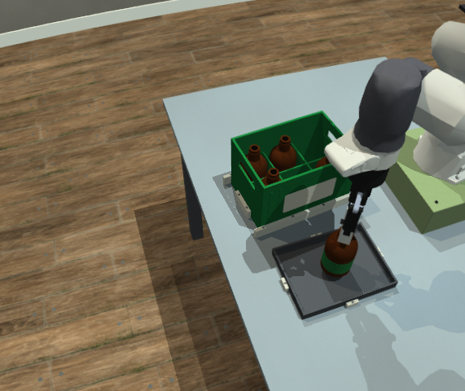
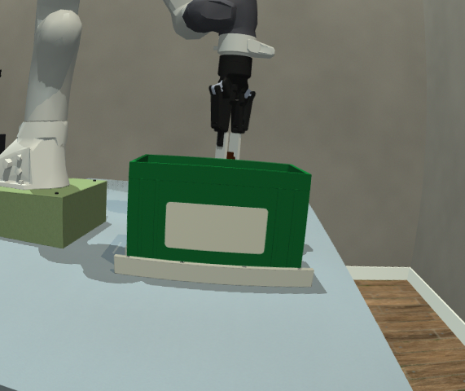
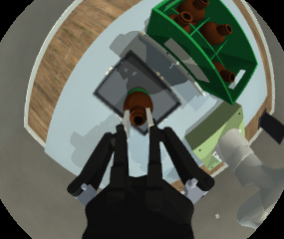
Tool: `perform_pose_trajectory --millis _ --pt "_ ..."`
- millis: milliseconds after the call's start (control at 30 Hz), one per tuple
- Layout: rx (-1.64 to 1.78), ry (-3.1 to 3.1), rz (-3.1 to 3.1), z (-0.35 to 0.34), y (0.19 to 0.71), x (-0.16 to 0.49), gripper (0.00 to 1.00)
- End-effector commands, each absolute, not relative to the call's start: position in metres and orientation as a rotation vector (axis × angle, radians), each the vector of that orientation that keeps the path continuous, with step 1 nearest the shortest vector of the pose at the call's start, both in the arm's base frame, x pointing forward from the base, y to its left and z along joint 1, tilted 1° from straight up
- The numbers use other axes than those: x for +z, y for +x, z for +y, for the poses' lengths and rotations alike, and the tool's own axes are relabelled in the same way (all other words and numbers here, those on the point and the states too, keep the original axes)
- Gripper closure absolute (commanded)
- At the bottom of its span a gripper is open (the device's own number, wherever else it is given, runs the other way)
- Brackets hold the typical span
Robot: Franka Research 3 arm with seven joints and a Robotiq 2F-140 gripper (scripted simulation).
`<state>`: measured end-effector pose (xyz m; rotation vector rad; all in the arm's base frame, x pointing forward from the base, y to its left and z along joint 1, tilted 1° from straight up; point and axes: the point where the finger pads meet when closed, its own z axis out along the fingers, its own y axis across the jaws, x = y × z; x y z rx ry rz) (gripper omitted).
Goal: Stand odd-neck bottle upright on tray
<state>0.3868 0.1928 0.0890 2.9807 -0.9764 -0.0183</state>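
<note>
A brown bottle with a green label point(image 1: 336, 262) point(image 3: 139, 103) is upright over the dark tray point(image 1: 297, 290) point(image 3: 113, 86); its base is at the tray floor, but I cannot tell whether it touches. My gripper point(image 1: 344, 237) point(image 2: 227, 152) point(image 3: 138, 115) points down and is shut on this bottle's neck, one pale fingertip on each side. The green crate point(image 1: 272, 210) point(image 2: 220, 185) point(image 3: 225, 91) stands level. Brown bottles stand in it: one at the back point(image 1: 283, 156) point(image 3: 214, 33), one at the left point(image 1: 254, 163), one at the front left corner point(image 1: 272, 175), and one at the right point(image 1: 322, 163) point(image 3: 223, 71), partly hidden.
Pale strips point(image 1: 285, 225) point(image 2: 213, 273) lie along the crate's base. Small pale blocks point(image 1: 284, 283) point(image 1: 352, 303) sit against the tray's edges. The green robot base block point(image 1: 455, 214) point(image 2: 85, 218) point(image 3: 216, 134) is beside the crate and tray. The crate's wall is close behind the tray.
</note>
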Motion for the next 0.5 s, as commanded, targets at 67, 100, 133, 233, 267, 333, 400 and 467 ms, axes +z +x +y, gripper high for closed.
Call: perform_pose_trajectory --millis 67,100,133,233,267,333,400,467 --pt "-0.015 2.988 -0.973 0.1932 0.3884 0.0883 0.9" --pt "-0.015 2.988 -0.973 0.1932 0.3884 0.0879 0.9" --pt "-0.015 2.988 -0.973 0.1931 0.3884 0.0876 0.9" --pt "-0.015 2.988 -0.973 0.1931 0.3885 0.0872 0.9" --pt "-0.015 2.988 -0.973 0.1931 0.3885 0.0868 0.9" --pt "-0.015 2.988 -0.973 0.1931 0.3885 0.086 0.9" --pt "-0.015 2.988 -0.973 0.1931 0.3885 0.0852 0.9" --pt "-0.015 2.988 -0.973 0.193 0.3885 0.0843 0.9"
